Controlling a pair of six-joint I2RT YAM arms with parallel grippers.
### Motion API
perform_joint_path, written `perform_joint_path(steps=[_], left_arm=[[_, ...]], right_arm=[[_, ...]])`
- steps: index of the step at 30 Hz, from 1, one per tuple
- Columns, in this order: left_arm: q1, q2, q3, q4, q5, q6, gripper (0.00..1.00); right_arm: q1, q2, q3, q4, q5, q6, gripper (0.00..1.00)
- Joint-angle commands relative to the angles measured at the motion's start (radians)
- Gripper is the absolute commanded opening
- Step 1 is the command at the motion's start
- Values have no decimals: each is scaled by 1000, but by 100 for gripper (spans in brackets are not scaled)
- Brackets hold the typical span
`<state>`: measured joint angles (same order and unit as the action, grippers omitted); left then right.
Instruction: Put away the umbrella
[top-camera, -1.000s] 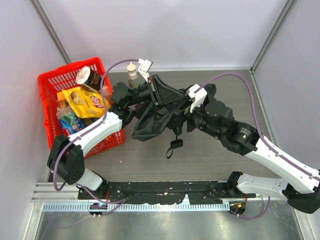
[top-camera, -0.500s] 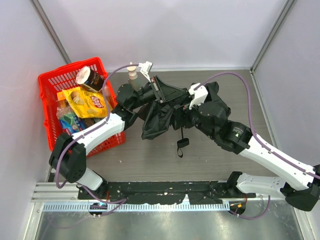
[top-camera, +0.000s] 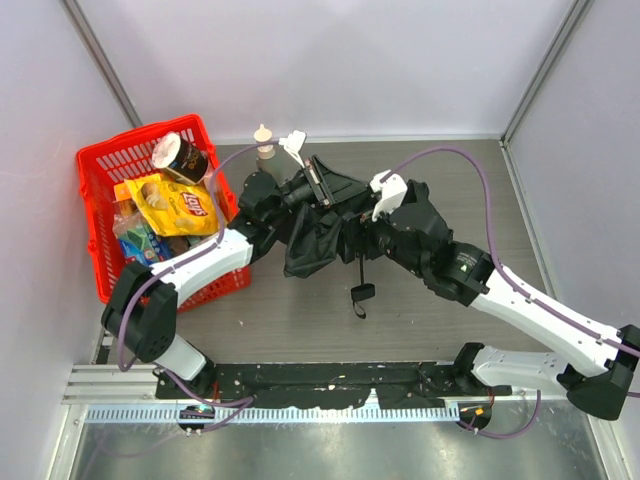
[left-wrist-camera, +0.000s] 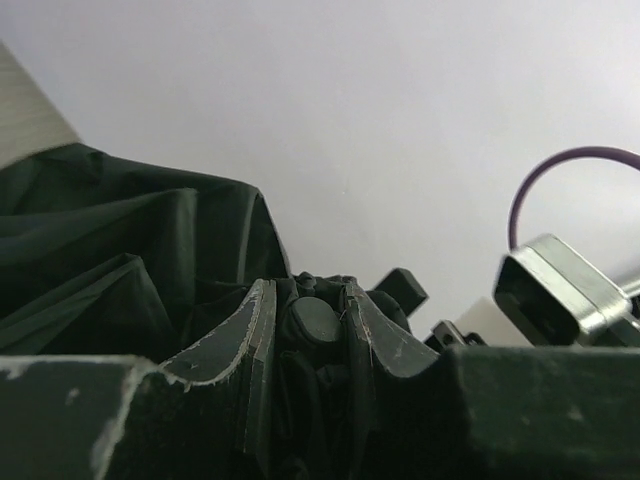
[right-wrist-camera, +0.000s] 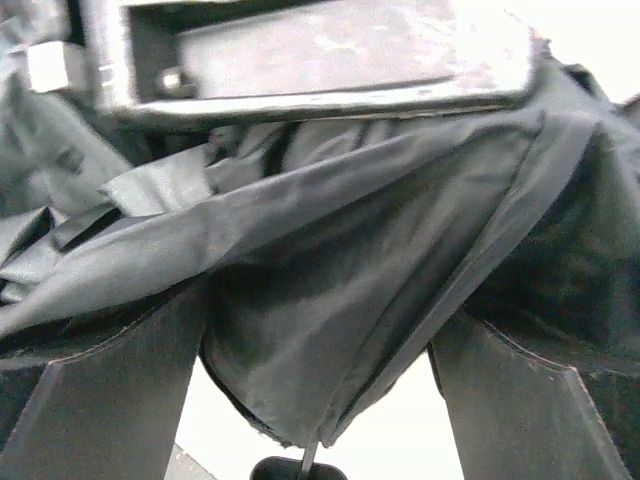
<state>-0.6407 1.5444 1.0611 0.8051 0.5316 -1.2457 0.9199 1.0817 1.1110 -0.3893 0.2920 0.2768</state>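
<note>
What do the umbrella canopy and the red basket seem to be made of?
The umbrella: thin woven synthetic fabric, probably nylon or polyester, dark with a slight sheen; it hangs in soft folds with seams. The basket: likely moulded plastic, glossy red; its walls are an even open grid.

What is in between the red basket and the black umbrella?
The robot's left arm. In the top view its black wrist fills the gap between the red basket and the umbrella.

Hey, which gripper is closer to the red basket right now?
Left. The left gripper, shut on the umbrella, is a short way right of the red basket; the right gripper, open around the fabric, sits farther right.
</note>
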Motion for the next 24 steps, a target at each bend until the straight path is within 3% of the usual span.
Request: perform_joint_path(steps=[1, 8, 14, 19, 24], left_arm=[[-37, -89, 59, -104, -45, -3, 0], [-36, -72, 60, -90, -44, -29, 0], [-57, -105, 30, -148, -139, -29, 0], [-62, -104, 27, -141, -125, -35, 0], [-60, -109, 14, -101, -72, -24, 0]], right_arm=[[7, -54, -52, 61, -235, 16, 94], [8, -92, -82, 26, -242, -5, 94], [40, 9, -14, -36, 28, 9, 94], [83, 69, 38, -92, 336, 16, 94], [77, 35, 17, -105, 378, 4, 96]])
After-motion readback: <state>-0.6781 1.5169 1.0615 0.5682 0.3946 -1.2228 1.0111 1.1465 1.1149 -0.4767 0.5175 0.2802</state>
